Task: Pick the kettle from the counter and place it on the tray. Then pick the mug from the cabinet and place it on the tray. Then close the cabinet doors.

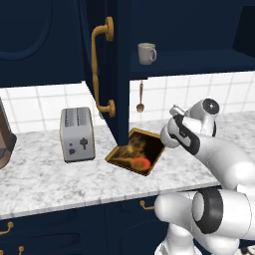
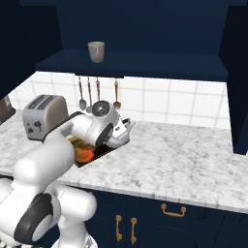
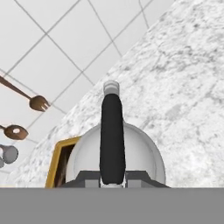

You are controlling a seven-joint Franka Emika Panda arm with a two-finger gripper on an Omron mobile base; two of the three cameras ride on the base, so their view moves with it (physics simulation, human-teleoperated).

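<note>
Left base view: The tray (image 1: 135, 151) lies on the desk (image 1: 50, 179) just right of the toaster (image 1: 77, 134), directly below the edge of an open cabinet door (image 1: 107, 69) with its brass handle (image 1: 102, 69). The mug (image 1: 147, 53) stands on the cabinet (image 1: 199, 60) shelf, upright, handle to the right. The arm's wrist sits just right of the tray; the kettle itself is hidden behind the arm here.

Right base view: The kettle (image 2: 121, 131) is partly visible past the wrist, spout pointing right, at the tray's (image 2: 85, 156) far right corner. Whether it rests on the desk (image 2: 184, 155) or is lifted cannot be told from this angle. The mug (image 2: 96, 51) is on the shelf above, with utensils (image 2: 89, 94) hanging below it.

Hand view: The tool (image 3: 113, 178) is clamped on the kettle's dark handle (image 3: 112, 135), jaws drawn in against its near end. The kettle (image 3: 144, 153) body hangs squarely beneath, and a corner of the tray (image 3: 54, 166) shows to its left.

Risk assessment: The kettle appears grasped but not yet over the tray centre. The grip is on a thin handle, so the body could swing or rotate during travel and land tilted. The raised tray rim is a catch point; lowering too near the corner could leave the kettle straddling it. The open door stands close above the tray, so a high carry risks a strike against it.
</note>
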